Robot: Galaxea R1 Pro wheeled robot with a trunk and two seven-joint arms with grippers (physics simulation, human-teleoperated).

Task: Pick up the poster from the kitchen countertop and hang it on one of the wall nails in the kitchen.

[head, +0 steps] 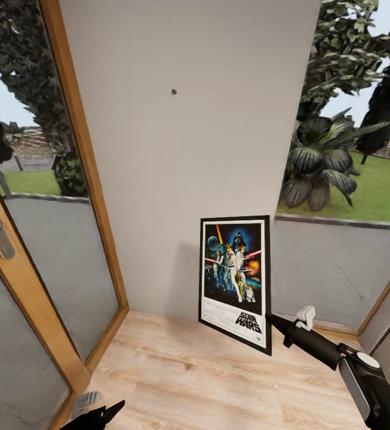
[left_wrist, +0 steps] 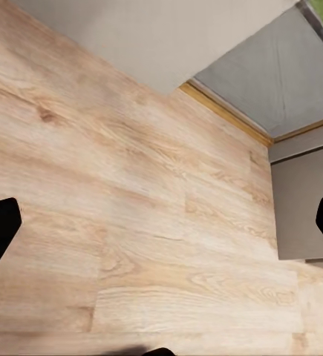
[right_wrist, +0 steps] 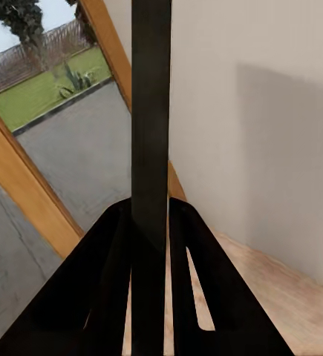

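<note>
Left gripper (left_wrist: 161, 222) is hanging low over the wooden floor (head: 206, 382) with its jaws spread wide and nothing between them. Further right, the poster (head: 235, 280) is standing upright in front of the pale wall (head: 189, 149), below the wall nail (head: 174, 92). Right gripper (head: 270, 318) is clamping the poster's lower right edge, its fingers (right_wrist: 109, 282) pressing either side of the black frame.

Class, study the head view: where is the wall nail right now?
The wall nail sits high on the pale wall panel between two windows, well above and left of the poster held in the right hand.
</note>
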